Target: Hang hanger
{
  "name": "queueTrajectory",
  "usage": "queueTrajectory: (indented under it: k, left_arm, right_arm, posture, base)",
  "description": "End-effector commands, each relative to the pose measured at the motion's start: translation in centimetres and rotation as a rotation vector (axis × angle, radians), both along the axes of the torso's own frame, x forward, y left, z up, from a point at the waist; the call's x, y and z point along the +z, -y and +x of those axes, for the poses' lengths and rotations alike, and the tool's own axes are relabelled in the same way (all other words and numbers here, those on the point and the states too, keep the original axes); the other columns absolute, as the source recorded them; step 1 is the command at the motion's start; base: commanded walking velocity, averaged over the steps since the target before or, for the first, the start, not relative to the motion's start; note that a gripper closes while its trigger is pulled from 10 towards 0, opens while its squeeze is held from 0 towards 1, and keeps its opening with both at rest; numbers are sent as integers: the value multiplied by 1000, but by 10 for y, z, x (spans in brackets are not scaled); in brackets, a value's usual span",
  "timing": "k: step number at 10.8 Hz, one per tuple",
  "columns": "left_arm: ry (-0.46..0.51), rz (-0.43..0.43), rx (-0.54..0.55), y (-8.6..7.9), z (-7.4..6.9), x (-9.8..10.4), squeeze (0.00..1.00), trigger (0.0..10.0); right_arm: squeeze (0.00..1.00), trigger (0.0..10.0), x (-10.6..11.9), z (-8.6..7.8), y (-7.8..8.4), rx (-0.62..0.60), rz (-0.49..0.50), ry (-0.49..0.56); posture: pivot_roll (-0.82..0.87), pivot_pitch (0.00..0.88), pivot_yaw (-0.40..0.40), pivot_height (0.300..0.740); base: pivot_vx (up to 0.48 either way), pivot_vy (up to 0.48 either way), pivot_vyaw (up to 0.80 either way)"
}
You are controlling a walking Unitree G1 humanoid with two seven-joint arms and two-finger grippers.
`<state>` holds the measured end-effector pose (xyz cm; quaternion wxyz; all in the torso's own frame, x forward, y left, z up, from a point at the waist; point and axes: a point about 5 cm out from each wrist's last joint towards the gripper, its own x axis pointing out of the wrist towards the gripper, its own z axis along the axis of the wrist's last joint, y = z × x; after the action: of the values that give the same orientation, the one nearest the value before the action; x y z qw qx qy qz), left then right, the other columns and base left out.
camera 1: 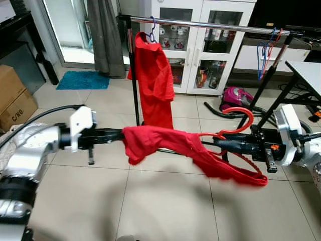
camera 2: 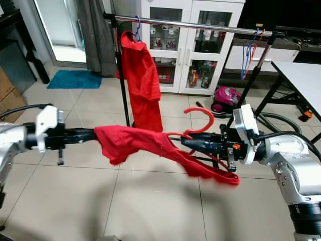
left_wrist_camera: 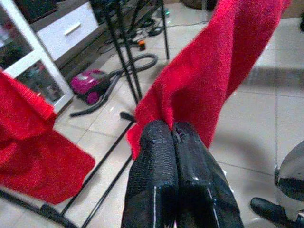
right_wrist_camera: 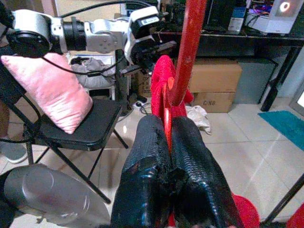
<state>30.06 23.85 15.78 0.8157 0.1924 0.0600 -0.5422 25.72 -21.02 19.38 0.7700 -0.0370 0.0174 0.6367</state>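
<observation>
Left gripper (left_wrist_camera: 170, 130) fingers are clamped on one end of the red shirt (camera 1: 165, 143). Right gripper (right_wrist_camera: 167, 128) is closed on the red hanger (camera 2: 200, 123), threaded into the shirt. Both are held before the rail (camera 1: 210, 25).

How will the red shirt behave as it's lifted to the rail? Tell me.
Likely floppy: the red shirt sags between the left hand and right hand. Probably light, held by pinches. Its loose tail may swing or snag.

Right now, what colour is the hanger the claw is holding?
Red. The hanger shows best in the right eye view, pinched in the right claw.
</observation>
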Motion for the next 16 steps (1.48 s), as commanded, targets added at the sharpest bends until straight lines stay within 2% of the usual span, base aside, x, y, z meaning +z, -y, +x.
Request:
queueTrajectory:
  k: [1, 4, 5, 8, 11, 14, 15, 16]
  left_arm:
    - [9, -12, 35, -8, -1, 4, 0, 0]
    - [-2, 2, 167, -39, -9, 2, 0, 0]
    - [-5, 6, 197, -45, -12, 0, 0, 0]
    - [-26, 4, 236, -51, -17, -9, 0, 0]
    - [-38, 15, 313, -66, -22, -14, 0, 0]
    - [-60, 26, 329, -67, -24, -21, 0, 0]
    - [-45, 19, 332, -64, -21, -20, 102, 10000]
    - [-42, -13, 313, -57, -18, -16, 1000, 10000]
  right_arm:
    - [0, 0, 5, 1, 6, -21, -15, 21]
    - [0, 0, 9, 4, 17, -67, -19, 38]
    - [0, 0, 12, 6, 19, -77, -15, 46]
    - [0, 0, 13, 7, 20, -79, -14, 53]
    - [0, 0, 15, 7, 27, -100, -16, 57]
    - [0, 0, 13, 7, 26, -98, -12, 56]
    - [0, 0, 12, 6, 24, -95, -10, 56]
    - [0, 0, 10, 5, 22, -95, -6, 55]
  posture:
    - [43, 0, 10, 740]
    - [46, 0, 8, 740]
    - [46, 0, 8, 740]
    - [50, 0, 2, 740]
    - [50, 0, 2, 740]
    - [48, 0, -3, 740]
    - [48, 0, -6, 740]
    - [48, 0, -8, 740]
  base:
    - [0, 0, 0]
    - [0, 0, 0]
    - [0, 0, 0]
    - [0, 0, 0]
    - [0, 0, 0]
    - [0, 0, 0]
    - [0, 0, 0]
    - [0, 0, 0]
